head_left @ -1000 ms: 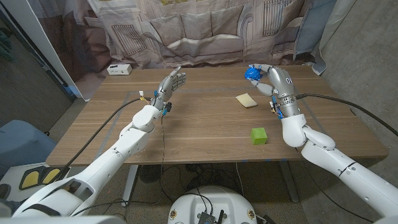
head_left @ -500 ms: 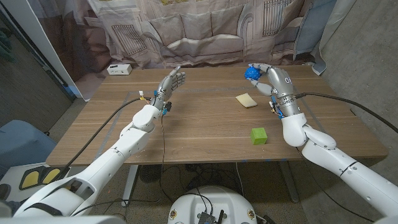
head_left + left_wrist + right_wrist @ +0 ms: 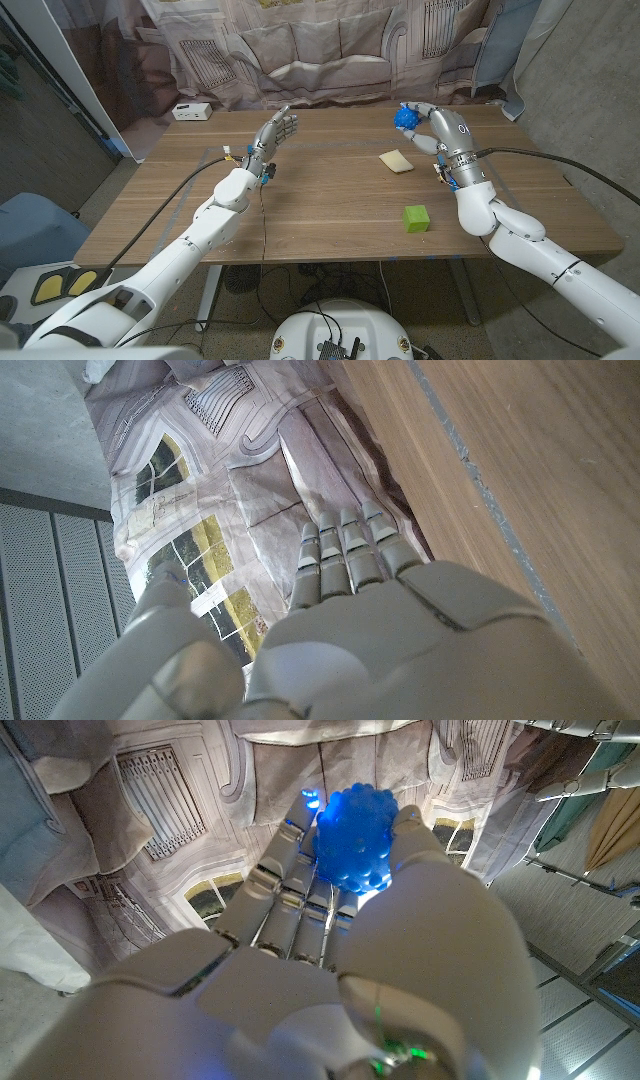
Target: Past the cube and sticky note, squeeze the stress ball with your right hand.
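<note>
Right hand has the blue stress ball wrapped in its fingers, near the worktop's far edge. Grasp made, so the squeeze looks underway. Left hand holds nothing, fingers straight.

A small white box sits near the wooden table's far-left corner.

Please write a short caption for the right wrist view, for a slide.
Right hand gripping the blue stress ball, seen from its wrist camera.
</note>
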Controlling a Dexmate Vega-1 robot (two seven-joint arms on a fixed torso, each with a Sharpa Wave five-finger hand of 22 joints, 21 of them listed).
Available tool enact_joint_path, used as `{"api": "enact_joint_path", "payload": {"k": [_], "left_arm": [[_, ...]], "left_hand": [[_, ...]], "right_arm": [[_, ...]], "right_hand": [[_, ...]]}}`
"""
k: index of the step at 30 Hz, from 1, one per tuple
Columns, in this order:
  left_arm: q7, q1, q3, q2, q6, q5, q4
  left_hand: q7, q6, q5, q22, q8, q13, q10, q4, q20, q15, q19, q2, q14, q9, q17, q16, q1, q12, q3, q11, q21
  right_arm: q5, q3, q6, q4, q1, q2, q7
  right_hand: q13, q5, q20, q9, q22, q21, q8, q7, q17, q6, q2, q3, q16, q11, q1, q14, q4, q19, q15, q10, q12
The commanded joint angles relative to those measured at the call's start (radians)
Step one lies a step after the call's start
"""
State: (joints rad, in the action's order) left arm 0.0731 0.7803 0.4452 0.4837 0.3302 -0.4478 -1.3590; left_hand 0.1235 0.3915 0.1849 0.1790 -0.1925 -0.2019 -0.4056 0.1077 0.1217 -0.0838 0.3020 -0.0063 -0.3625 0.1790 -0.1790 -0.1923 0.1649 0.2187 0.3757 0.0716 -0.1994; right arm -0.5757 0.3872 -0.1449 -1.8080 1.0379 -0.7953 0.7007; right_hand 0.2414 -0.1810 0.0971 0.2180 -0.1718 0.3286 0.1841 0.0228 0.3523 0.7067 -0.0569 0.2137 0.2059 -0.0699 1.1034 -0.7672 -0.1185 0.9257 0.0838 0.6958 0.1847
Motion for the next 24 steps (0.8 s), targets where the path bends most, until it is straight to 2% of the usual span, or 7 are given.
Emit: {"api": "enact_joint_path", "payload": {"k": [1, 13, 24], "left_arm": [[0.003, -0.002, 0.004, -0.005, -0.002, 0.001, -0.003], [0.006, 0.005, 0.006, -0.003, -0.013, -0.001, -0.012], [0.017, 0.016, -0.002, 0.011, -0.019, 0.005, -0.036]], "left_hand": [[-0.002, 0.009, 0.000, 0.003, -0.001, -0.005, -0.011, 0.006, 0.000, -0.002, 0.009, 0.007, -0.005, 0.005, -0.003, 0.000, -0.002, 0.000, -0.001, 0.002, -0.003], [-0.003, 0.010, 0.000, 0.003, -0.001, -0.005, -0.009, 0.006, 0.001, -0.002, 0.009, 0.010, -0.006, 0.005, -0.003, 0.000, -0.001, -0.001, 0.000, 0.006, -0.003], [-0.003, 0.011, 0.000, 0.003, -0.001, -0.005, -0.012, 0.007, 0.000, -0.002, 0.010, 0.011, -0.006, 0.005, -0.003, 0.001, -0.001, 0.000, 0.001, -0.002, -0.003]], "right_arm": [[-0.001, -0.016, 0.022, -0.027, 0.020, -0.025, -0.024], [-0.002, -0.018, 0.030, -0.042, 0.023, -0.038, -0.055], [-0.008, 0.002, 0.020, -0.037, 0.011, -0.042, -0.086]], "right_hand": [[0.002, 0.002, 0.000, 0.001, -0.002, -0.006, -0.002, 0.000, -0.001, -0.008, 0.005, -0.008, -0.003, 0.004, -0.012, 0.008, 0.001, -0.004, 0.024, -0.013, -0.002], [0.001, 0.000, 0.000, -0.001, -0.002, -0.010, 0.002, -0.002, 0.007, -0.012, 0.000, -0.006, 0.007, 0.004, -0.006, 0.010, -0.006, -0.004, 0.023, -0.014, 0.004], [0.000, 0.000, 0.002, -0.002, -0.002, -0.013, 0.008, -0.002, 0.012, -0.007, -0.007, -0.006, 0.015, 0.007, -0.005, 0.009, -0.008, -0.002, 0.024, -0.010, 0.009]]}}
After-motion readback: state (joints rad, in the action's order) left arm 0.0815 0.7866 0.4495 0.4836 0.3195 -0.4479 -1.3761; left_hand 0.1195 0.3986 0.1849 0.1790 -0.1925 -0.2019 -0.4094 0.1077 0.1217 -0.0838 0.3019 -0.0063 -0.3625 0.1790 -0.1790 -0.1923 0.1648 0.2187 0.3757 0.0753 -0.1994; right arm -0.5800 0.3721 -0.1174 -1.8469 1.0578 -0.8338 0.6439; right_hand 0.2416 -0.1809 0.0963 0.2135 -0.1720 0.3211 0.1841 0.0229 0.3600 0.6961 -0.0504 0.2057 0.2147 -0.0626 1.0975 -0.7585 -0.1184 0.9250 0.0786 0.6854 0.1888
